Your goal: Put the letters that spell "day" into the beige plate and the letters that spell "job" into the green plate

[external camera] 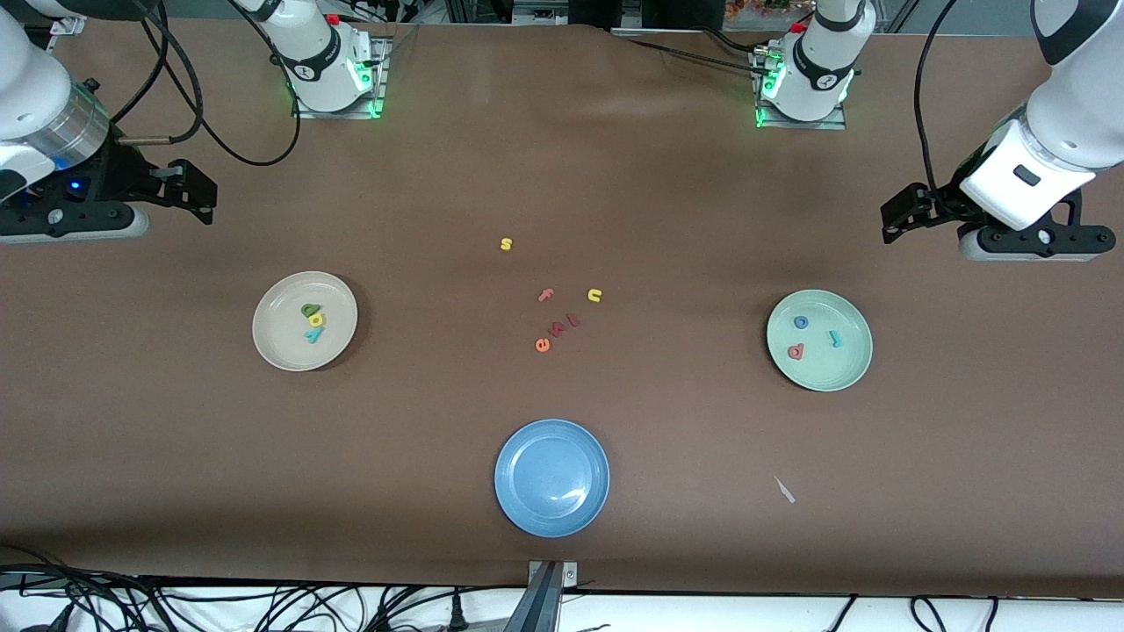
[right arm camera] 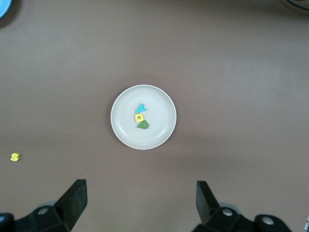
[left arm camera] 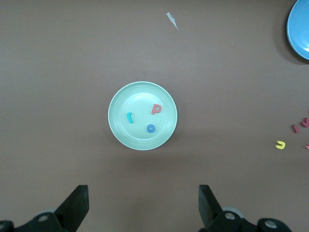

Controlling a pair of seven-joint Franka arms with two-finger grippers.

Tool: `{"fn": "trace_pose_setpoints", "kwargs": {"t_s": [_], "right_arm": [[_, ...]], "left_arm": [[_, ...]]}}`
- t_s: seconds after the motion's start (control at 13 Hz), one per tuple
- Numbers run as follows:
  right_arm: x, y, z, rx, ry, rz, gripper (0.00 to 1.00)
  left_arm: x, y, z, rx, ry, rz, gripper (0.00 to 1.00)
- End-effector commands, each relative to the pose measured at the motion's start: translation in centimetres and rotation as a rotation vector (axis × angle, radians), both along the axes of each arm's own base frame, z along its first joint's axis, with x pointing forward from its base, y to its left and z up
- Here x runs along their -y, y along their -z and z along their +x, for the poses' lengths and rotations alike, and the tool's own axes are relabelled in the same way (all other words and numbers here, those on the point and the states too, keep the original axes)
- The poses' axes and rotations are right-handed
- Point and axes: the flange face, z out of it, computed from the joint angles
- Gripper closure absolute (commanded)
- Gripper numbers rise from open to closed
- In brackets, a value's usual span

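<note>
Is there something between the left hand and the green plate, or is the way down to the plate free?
Nothing visible stands in the way. The left hand hangs open above the table, beside the green plate, and only bare table lies between them. The three letters already lie in that plate.

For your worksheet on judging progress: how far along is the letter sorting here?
Partly done: d, a, y lie in the beige plate; j, o, b lie in the green plate. In hand: nothing; both end effectors, left and right, are open. Left: the letters still loose on the table.
</note>
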Motion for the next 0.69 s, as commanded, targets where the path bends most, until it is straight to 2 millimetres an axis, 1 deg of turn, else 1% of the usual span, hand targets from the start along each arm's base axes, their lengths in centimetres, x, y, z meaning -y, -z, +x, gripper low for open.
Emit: {"fn": "trace_pose_setpoints", "kwargs": {"t_s": [0.0, 0.08, 0.23, 0.31, 0.39, 0.46, 0.54, 0.62], "right_arm": [[1.7, -1.1, -0.9, 0.003, 0.030, -0.017, 0.00], [3.1, -1.4, -1.1, -0.007, 0.058, -0.013, 0.00], [3.7, -0.9, -1.2, -0.036, 0.070, -0.015, 0.00], [4.6, -0.7, -1.1, -0.040, 0.087, -0.011, 0.00], [5.9, -0.6, -0.9, -0.047, 0.116, 0.024, 0.00], [6.8, -0.4, -0.8, -0.055, 0.133, 0.065, 0.00], [7.5, -0.3, -0.8, -0.057, 0.141, 0.076, 0.00], [7.7, -0.2, -0.8, -0.060, 0.135, 0.076, 0.00]], "left_arm": [[-0.2, -0.5, 0.2, -0.003, 0.019, 0.027, 0.00], [-0.3, -0.4, 0.2, -0.006, 0.017, 0.027, 0.00], [-0.2, -0.4, 0.1, -0.012, 0.021, 0.028, 0.00], [-0.2, -0.4, 0.1, -0.014, 0.021, 0.028, 0.00], [-0.2, -0.4, 0.1, -0.014, 0.021, 0.028, 0.00], [-0.3, -0.4, 0.1, -0.014, 0.020, 0.028, 0.00], [-0.3, -0.4, 0.1, -0.014, 0.020, 0.028, 0.00], [-0.3, -0.4, 0.1, -0.014, 0.020, 0.028, 0.00]]}}
